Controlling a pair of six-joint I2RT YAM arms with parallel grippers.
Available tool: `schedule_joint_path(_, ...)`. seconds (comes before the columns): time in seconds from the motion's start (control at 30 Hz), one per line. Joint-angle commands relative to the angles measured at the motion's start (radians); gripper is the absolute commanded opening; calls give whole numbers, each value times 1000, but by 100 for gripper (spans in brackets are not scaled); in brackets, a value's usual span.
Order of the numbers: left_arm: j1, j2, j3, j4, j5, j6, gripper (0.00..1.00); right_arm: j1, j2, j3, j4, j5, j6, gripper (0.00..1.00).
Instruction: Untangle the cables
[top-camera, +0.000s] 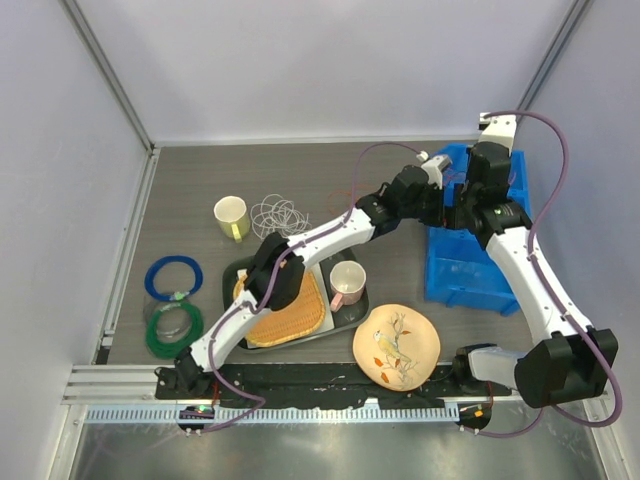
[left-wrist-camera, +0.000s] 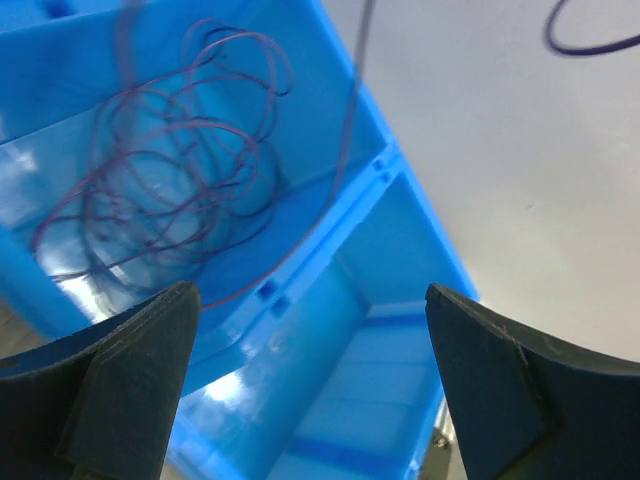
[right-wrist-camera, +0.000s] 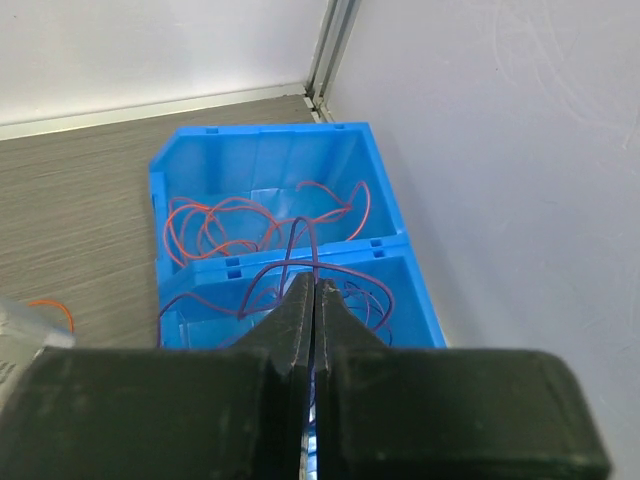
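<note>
**Pinching a purple strand above the blue bin**

Standing here, I see both arms reaching over the blue bin (right-wrist-camera: 258, 158) at the right side of the surface (top-camera: 200, 170). The right pincer (right-wrist-camera: 313, 285) has its fingers pressed together, and a strand of the purple wires (right-wrist-camera: 262, 270) runs up into the closed tips. The rest of that purple bunch lies loosely looped in the compartment directly under this pincer. The orange wires (right-wrist-camera: 230, 225) lie coiled in the next compartment, just beyond the tips.

The left pincer (left-wrist-camera: 308, 300) is spread wide, hanging over the same bin. A bunch of dark purplish loops sits in the compartment ahead of its left finger.

The white wires (top-camera: 280, 213) lie in a loose coil on the surface, well apart from both pincers and just beside a yellow mug (top-camera: 231, 215).
</note>
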Motion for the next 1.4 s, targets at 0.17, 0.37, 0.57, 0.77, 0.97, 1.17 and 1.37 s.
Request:
schedule_joint_path(0.17, 10, -432, -410, -78, -163, 290, 100, -37, 36, 61, -21, 61, 11, 1)
schedule_joint_path(0.37, 67, -734, -730, -84, -265, 313, 100, -100, 24, 61, -61, 55, 65, 1)
schedule_joint_path(0.57, 197, -927, -949, -117, -287, 268, 100, -140, 11, 38, -104, 6, 117, 1)
schedule_joint_path(0.77, 354, -1136, -1188, -85, -382, 242, 100, -140, -41, -25, -116, -97, 251, 1)
schedule_joint_path(0.97, 427, -1228, -1302, -119, -416, 241, 100, -140, -24, -133, -29, -54, 294, 1)
schedule_joint_path(1.17, 450, -1274, -1350, -116, -413, 247, 100, -139, 63, -180, -24, 53, 354, 10)
schedule_joint_path(1.37, 452, -1291, -1375, -99, -407, 241, 100, -139, 114, -53, -85, -8, 328, 67)
